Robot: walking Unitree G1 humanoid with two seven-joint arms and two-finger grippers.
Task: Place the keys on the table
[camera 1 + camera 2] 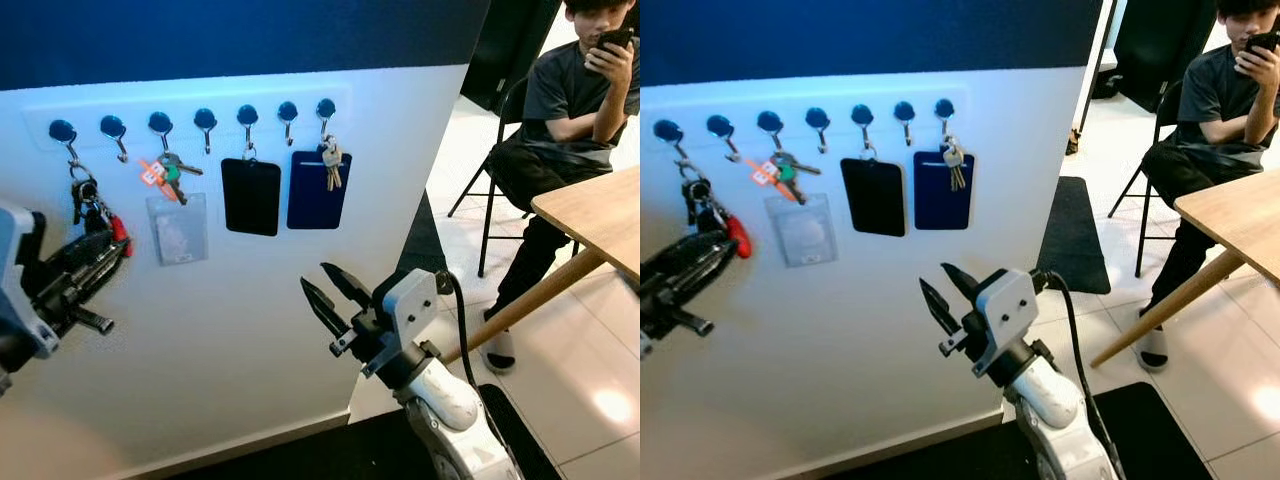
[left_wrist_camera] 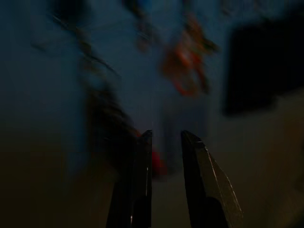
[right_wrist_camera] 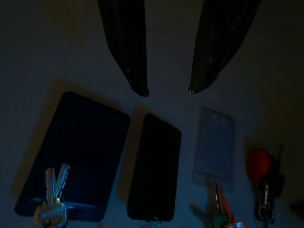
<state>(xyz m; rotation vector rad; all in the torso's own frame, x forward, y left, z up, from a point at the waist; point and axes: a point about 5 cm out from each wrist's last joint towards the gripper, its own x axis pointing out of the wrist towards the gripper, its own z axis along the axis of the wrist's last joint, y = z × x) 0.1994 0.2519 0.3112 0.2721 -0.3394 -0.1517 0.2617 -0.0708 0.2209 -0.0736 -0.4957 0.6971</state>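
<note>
Keys: several bunches hang from a row of blue round-headed hooks point(image 1: 205, 120) on the white wall panel point(image 1: 250, 330), and the task does not say which is meant. Taking the hook row as landmark, the silver key bunch point(image 1: 331, 160) hangs from the hook at its right end, in front of a dark blue card holder point(image 1: 318, 190). A dark key bunch with a red fob point(image 1: 95, 210) hangs from the hook at the left end. A bunch with orange and green tags point(image 1: 165, 175) hangs from the third hook from the left, above a clear badge sleeve point(image 1: 180, 228). A black card holder point(image 1: 251, 197) hangs below the middle of the row. All bunches dangle with their long axes pointing down.

The left pincer point(image 1: 108, 252) sits just below the left end of the row, its tips right beside the red-fob bunch, fingers point(image 2: 142, 190) a narrow gap apart and pinching nothing. The right pincer point(image 1: 333, 290) hovers well below the right end of the row, fingers spread and pointing up toward the wall, holding nothing. I judge the left arm nearer to a bunch; the silver keys lie up from the right pincer.

The light wooden surface point(image 1: 600, 215) stands far to the right of the row, beside a seated person point(image 1: 565, 120).
</note>
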